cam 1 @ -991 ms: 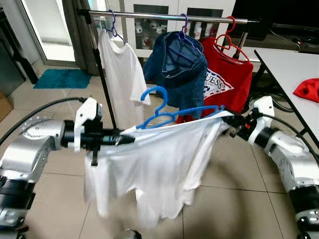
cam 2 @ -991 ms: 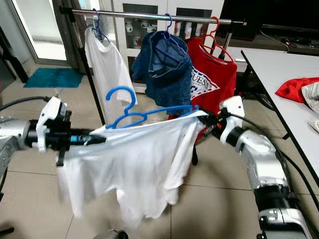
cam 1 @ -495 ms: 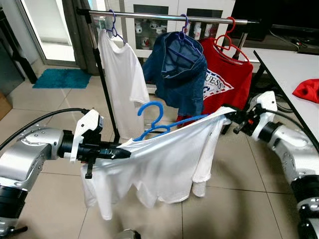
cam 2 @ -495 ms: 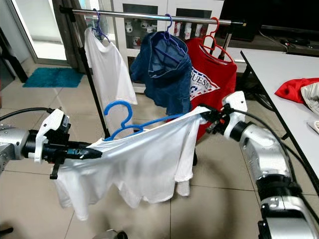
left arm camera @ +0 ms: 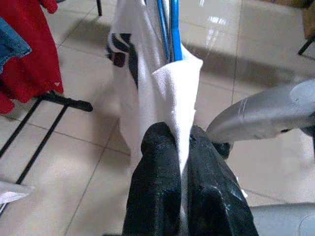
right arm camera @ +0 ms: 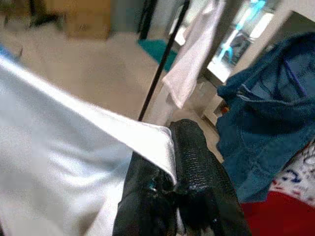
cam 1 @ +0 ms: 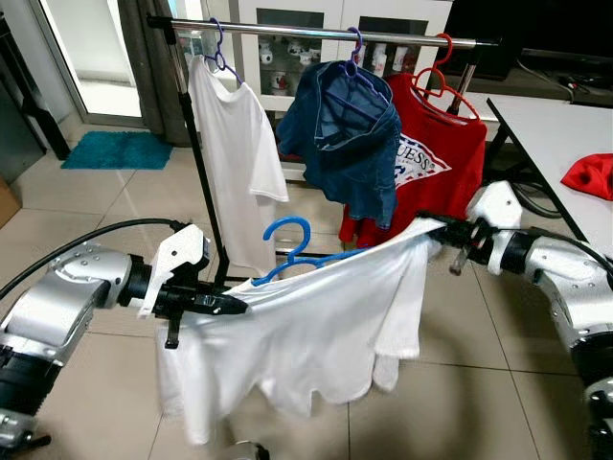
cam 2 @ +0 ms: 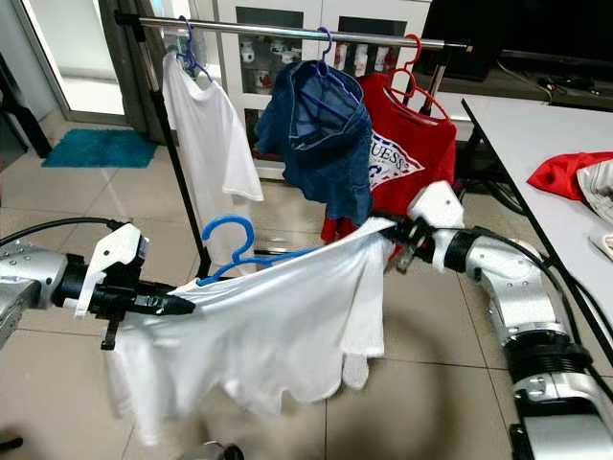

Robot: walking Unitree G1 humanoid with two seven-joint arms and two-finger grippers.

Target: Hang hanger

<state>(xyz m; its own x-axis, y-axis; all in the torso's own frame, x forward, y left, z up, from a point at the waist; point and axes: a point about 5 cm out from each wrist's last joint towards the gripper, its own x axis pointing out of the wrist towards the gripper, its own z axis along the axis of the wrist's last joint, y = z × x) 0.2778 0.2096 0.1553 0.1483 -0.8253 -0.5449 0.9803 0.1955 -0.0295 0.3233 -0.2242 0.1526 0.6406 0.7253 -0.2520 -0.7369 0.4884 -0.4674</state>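
The left gripper (left arm camera: 179,162) has its two black fingers pressed together on one shoulder corner of a white shirt (cam 1: 306,335), the cloth squeezed thin between them; the right gripper (right arm camera: 172,167) is likewise clamped on the opposite shoulder corner. Held this way, well apart from each other, the two arms stretch the shirt's top edge out like a line, which seems meant to keep the garment spread on the blue hanger (cam 1: 292,251) threaded through it, so that the hook stands free above the cloth. The left end sits lower than the right, so the shirt and hanger slope, and the body of the shirt sags loosely toward the tiled floor (cam 1: 450,383). The hanger's hook points upward but is well below the rail of the clothes rack (cam 1: 316,32), so the hanging itself is not yet done. On that rail already hang a second white shirt (cam 1: 235,153), a denim garment (cam 1: 350,144) and a red shirt (cam 1: 431,158), with an open stretch of rail between the white shirt and the denim that looks the likeliest spot.
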